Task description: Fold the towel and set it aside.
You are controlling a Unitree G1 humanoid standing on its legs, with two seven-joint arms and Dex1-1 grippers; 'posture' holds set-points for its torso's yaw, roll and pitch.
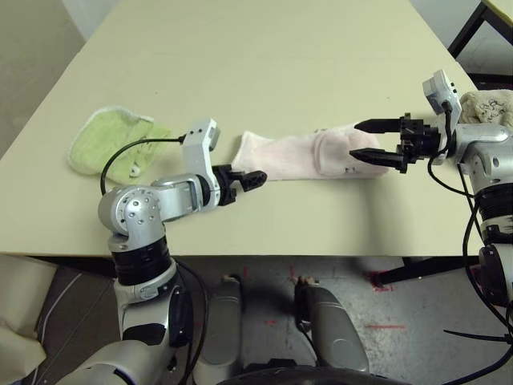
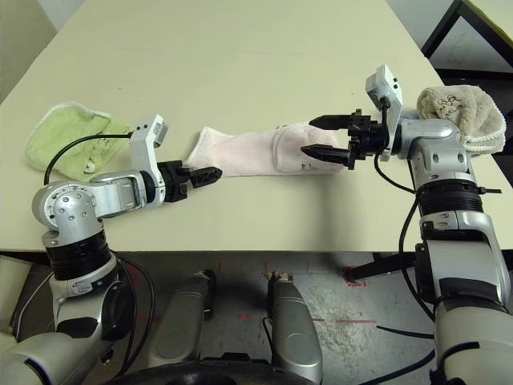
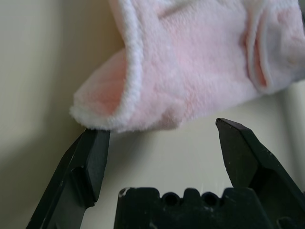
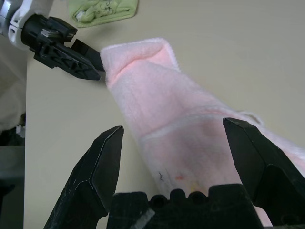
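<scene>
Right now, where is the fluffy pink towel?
The fluffy pale pink terry towel lies in a long roll across the middle of the beige table, between the open left pincer and the open right pincer.

The towel (image 1: pixel 309 154) is pale pink, fluffy terry with a fine ribbed pile and a narrow white trim along its edges. It lies flat on the desk (image 1: pixel 264 64) as a long, narrow bundle, folded lengthwise and stretched from left to right near the front edge. Its left end tapers to a rounded corner where the trimmed edge curls over. The right end is thicker, doubled back on itself in a plump fold, with a small dark mark on its near side.
</scene>
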